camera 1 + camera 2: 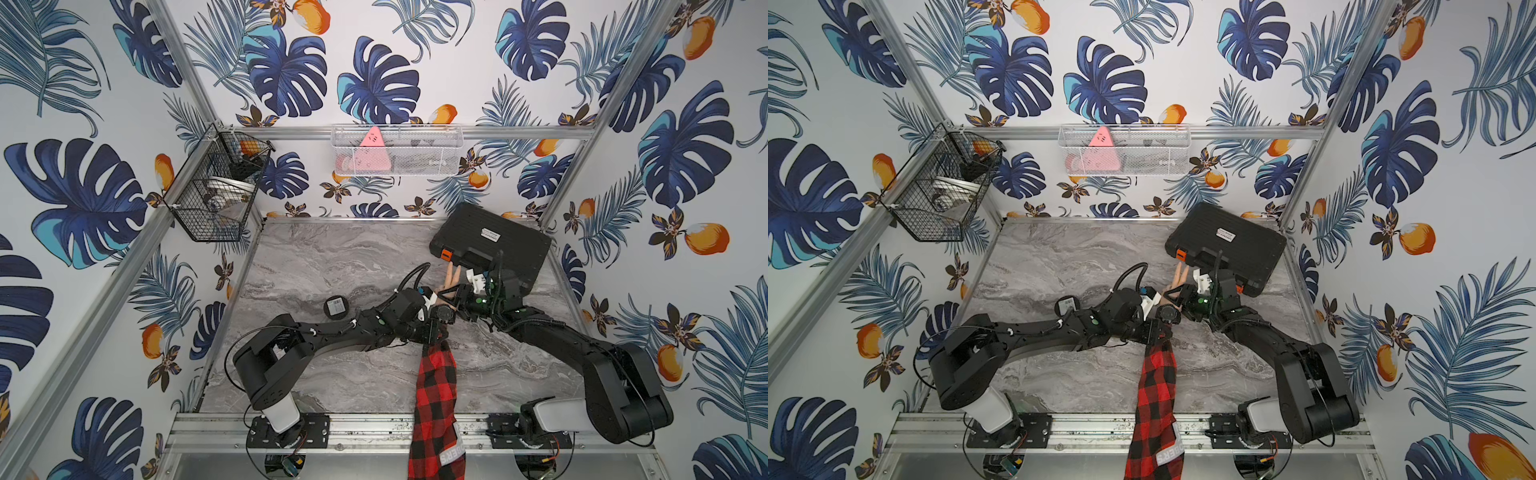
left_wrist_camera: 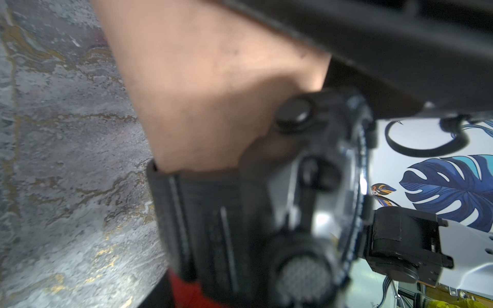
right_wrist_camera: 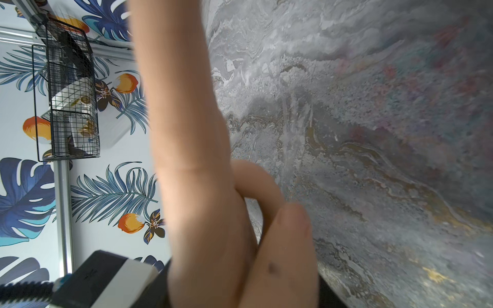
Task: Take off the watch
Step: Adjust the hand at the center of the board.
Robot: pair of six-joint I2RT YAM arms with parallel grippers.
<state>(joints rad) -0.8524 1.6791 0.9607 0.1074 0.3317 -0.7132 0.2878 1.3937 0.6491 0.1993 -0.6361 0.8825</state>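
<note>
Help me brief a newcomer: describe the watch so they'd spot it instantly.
On the grey marble table, a mannequin arm in a red plaid sleeve reaches in from the front edge. The watch circles its wrist just past the cuff: chunky, round, black, unlike the flat labelled black disc lying nearby.

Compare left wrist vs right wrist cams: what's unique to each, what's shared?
Left wrist only: the watch, close and blurred, its strap around the mannequin wrist, with a sliver of red sleeve next to the strap. Right wrist only: the mannequin's fingers, a long extended one and a curled one, plus the black wire basket on the wall. The watch does not show there. Shared: mannequin skin, the marble tabletop and the leaf wallpaper.
</note>
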